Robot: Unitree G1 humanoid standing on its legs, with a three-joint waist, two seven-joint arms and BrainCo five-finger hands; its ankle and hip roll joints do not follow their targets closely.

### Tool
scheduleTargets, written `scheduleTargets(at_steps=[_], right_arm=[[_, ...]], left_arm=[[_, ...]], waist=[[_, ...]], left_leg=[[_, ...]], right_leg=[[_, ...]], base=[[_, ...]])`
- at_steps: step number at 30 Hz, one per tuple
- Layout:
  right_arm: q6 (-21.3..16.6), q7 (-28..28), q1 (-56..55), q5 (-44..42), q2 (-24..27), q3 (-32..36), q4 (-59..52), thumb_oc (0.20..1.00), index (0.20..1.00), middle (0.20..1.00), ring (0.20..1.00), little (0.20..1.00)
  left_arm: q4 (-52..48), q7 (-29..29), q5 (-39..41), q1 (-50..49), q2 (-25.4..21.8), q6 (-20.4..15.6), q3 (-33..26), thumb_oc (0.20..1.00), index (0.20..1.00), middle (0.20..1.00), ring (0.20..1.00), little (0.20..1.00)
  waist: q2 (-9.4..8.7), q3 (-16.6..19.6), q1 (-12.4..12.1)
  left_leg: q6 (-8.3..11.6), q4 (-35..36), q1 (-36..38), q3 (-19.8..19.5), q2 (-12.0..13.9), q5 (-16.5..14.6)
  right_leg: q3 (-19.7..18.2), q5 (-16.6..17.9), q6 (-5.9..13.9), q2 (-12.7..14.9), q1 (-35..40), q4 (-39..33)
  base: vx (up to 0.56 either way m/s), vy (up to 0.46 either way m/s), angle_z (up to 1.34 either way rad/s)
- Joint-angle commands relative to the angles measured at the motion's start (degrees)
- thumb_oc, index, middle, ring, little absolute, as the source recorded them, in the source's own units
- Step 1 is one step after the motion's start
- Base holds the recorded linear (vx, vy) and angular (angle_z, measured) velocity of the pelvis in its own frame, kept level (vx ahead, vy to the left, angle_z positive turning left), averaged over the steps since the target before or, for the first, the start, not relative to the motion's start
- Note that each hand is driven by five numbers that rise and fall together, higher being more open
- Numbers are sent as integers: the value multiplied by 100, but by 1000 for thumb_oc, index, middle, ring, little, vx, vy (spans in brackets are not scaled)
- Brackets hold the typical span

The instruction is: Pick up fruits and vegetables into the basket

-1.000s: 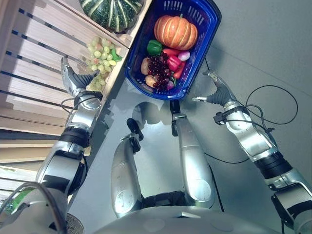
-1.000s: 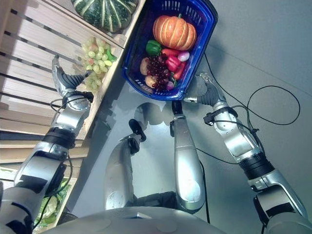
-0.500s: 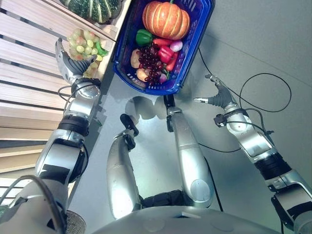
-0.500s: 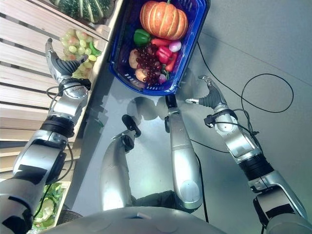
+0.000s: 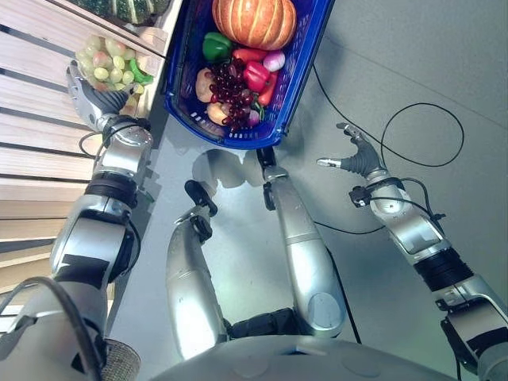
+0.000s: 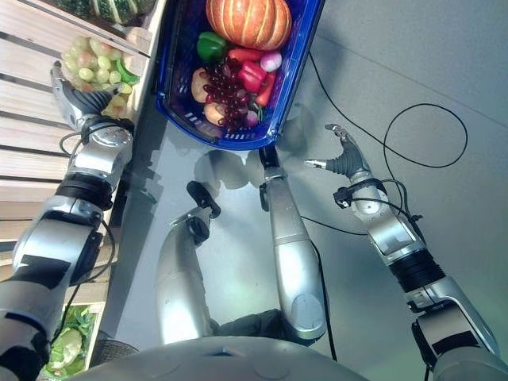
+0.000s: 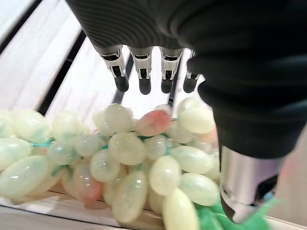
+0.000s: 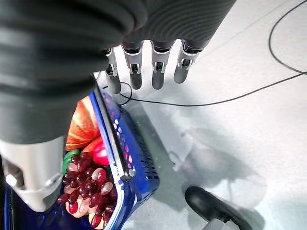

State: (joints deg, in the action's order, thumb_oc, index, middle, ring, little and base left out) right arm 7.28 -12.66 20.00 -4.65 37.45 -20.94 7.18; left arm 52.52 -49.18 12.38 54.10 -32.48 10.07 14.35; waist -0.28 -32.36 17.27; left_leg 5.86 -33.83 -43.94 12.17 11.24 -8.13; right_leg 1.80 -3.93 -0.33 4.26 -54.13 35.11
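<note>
Seeing our left robot hand [image 5: 94,101] spread just over the green grapes [image 7: 120,158] on the slatted wooden surface [image 5: 40,151], fingers straight, nothing gripped. Our right robot hand [image 5: 355,157] hangs loosely spread over the floor [image 5: 413,63], off to the right of the blue basket [image 5: 184,111]. Basket holds a pumpkin [image 5: 254,22], peppers [image 5: 255,75], dark grapes [image 5: 230,89]. Green squash [image 5: 127,8] sits beyond the grapes.

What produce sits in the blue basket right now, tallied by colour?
Orange: 1, the pumpkin
Green: 1, the green pepper
Red: 3, the red pepper and two long pieces
Dark purple: 1, the grape bunch
Pink: 2, the small round pieces
Tan: 2, the potatoes
Total: 10
</note>
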Motion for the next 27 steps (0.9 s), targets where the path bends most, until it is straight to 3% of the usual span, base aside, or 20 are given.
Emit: scheduleTargets(at_steps=[1, 8, 15, 24, 25, 26, 27], right_arm=[[-323, -122, -91, -299, -37, 22, 58, 1000, 1000, 1000, 1000, 1000], [-402, -154, 103, -483, -30, -79, 279, 1000, 1000, 1000, 1000, 1000], [-423, -124, 181, -648, 12, -61, 366, 1000, 1000, 1000, 1000, 1000], [-490, -105, 179, -699, 38, -27, 382, 1000, 1000, 1000, 1000, 1000], [-516, -122, 163, -711, 46, -22, 384, 1000, 1000, 1000, 1000, 1000], [-547, -131, 149, -729, 54, -19, 394, 1000, 1000, 1000, 1000, 1000], [-558, -134, 144, -749, 60, -17, 405, 1000, 1000, 1000, 1000, 1000]], left_arm=[[415, -282, 216, -34, -431, 148, 154, 1000, 1000, 1000, 1000, 1000], [733, -220, 370, 238, -503, 305, 286, 1000, 1000, 1000, 1000, 1000], [956, 551, 111, 419, -586, 613, 598, 1000, 1000, 1000, 1000, 1000], [973, 754, 28, 563, -575, 88, 751, 1000, 1000, 1000, 1000, 1000], [954, 714, -11, 599, -587, -60, 767, 743, 743, 743, 743, 743], [941, 749, -46, 632, -593, -90, 781, 595, 595, 595, 595, 595], [937, 775, -53, 667, -596, -60, 803, 529, 529, 529, 529, 529]], waist=[[-288, 256, -46], [-340, 256, -33], [-351, 256, 1], [-328, 256, 83], [-324, 256, 96], [-323, 256, 106], [-324, 256, 114]], left_leg=[[-301, -454, -437, 133, 14, -483], [-296, -545, -619, 85, 19, -526], [-293, -602, -794, 64, 6, -553], [-278, -573, -847, 120, 19, -557], [-274, -572, -862, 132, 25, -559], [-273, -565, -864, 143, 28, -560], [-271, -563, -874, 149, 27, -561]], right_leg=[[28, -573, 267, -120, -76, 226], [57, -527, 261, -119, -224, 227], [63, -461, 264, -112, -401, 232], [30, -392, 276, -112, -507, 158], [23, -382, 276, -108, -531, 149], [22, -375, 277, -105, -542, 140], [20, -367, 274, -106, -553, 127]], base=[[0, 0, 0], [1, -4, 0], [1, -5, 0], [0, 1, 0], [0, 0, 0], [0, 0, 0], [0, 0, 0]])
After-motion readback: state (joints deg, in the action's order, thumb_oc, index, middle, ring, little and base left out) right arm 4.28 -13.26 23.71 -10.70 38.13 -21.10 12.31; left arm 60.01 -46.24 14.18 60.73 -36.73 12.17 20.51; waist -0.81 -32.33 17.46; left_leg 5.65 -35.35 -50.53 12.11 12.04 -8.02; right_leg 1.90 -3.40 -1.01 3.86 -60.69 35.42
